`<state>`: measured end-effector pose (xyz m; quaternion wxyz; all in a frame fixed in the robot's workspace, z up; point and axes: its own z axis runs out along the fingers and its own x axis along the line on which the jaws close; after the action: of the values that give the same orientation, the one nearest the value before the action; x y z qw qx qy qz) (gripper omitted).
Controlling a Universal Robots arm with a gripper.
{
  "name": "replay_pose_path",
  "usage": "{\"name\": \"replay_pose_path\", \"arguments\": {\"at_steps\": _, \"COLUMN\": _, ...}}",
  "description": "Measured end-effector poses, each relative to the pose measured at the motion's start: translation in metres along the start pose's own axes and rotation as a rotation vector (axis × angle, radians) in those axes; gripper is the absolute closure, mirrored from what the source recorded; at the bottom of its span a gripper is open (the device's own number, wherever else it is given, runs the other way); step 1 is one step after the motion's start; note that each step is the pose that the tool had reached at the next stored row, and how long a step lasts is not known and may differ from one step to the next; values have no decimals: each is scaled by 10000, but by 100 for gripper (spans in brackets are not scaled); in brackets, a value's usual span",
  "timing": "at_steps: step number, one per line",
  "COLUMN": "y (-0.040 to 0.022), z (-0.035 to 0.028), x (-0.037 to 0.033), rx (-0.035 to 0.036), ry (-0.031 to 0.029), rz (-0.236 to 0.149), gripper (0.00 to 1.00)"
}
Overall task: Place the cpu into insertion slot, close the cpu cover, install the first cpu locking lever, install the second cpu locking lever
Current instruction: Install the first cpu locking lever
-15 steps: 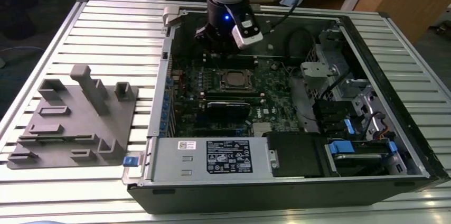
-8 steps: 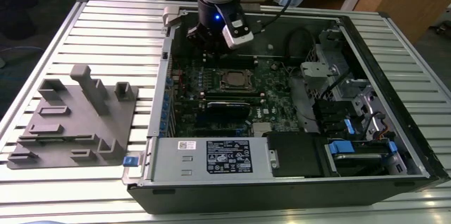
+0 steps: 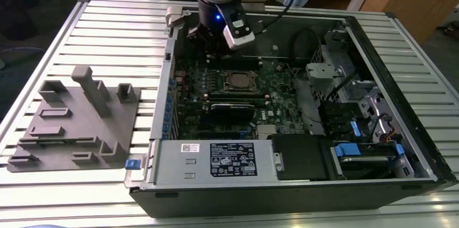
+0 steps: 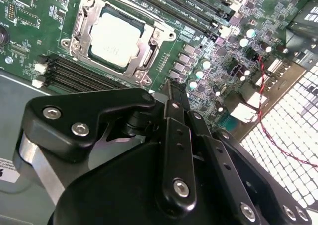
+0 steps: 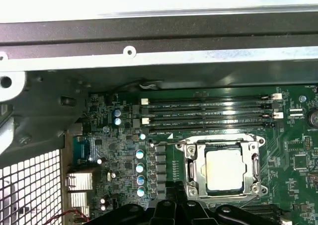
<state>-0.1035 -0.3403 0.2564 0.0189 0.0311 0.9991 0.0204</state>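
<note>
The cpu (image 3: 240,82) lies flat and face up in the insertion slot (image 5: 223,149), a little above the middle of the exterior view, on the green circuit board (image 3: 215,85) inside the open computer case (image 3: 161,104). It is square, so no side reads as the longer one. In the exterior view its edges run nearly square with the picture's own edges and with the case walls. In both wrist views its top (image 4: 115,38) is a pale, dull silver-grey with faint marks that are too washed out to make out.

The cpu cover (image 5: 191,171) lies down over it, a thin silvery frame whose square window leaves the chip's top bare and covers its margins. A dark strip of the slot shows between chip and frame on one side. Whether the locking levers along the frame are latched cannot be told.

The pincer (image 3: 203,37) hangs in the upper middle of the exterior view, just above the slot in the picture and apart from it. It is clenched on nothing, and in both wrist views its black fingers (image 4: 172,98) meet in a single narrow bar. Its linkage hides part of the board close to the slot in the second wrist view.

The case stands on a slatted worktop (image 3: 107,34), with a grey fixture (image 3: 79,115) toward the exterior view's left.
</note>
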Motion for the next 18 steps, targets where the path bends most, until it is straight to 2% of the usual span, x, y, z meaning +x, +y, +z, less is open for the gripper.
{"name": "replay_pose_path", "arguments": {"at_steps": 7, "y": 3, "z": -64, "x": -2, "rx": -4, "ry": -2, "rz": 1, "gripper": 89}}
{"name": "replay_pose_path", "arguments": {"at_steps": 10, "y": 3, "z": -68, "x": 4, "rx": -5, "ry": -4, "rz": 1, "gripper": 89}}
{"name": "replay_pose_path", "arguments": {"at_steps": 18, "y": -4, "z": -68, "x": 118, "rx": -6, "ry": -11, "rz": 1, "gripper": 89}}
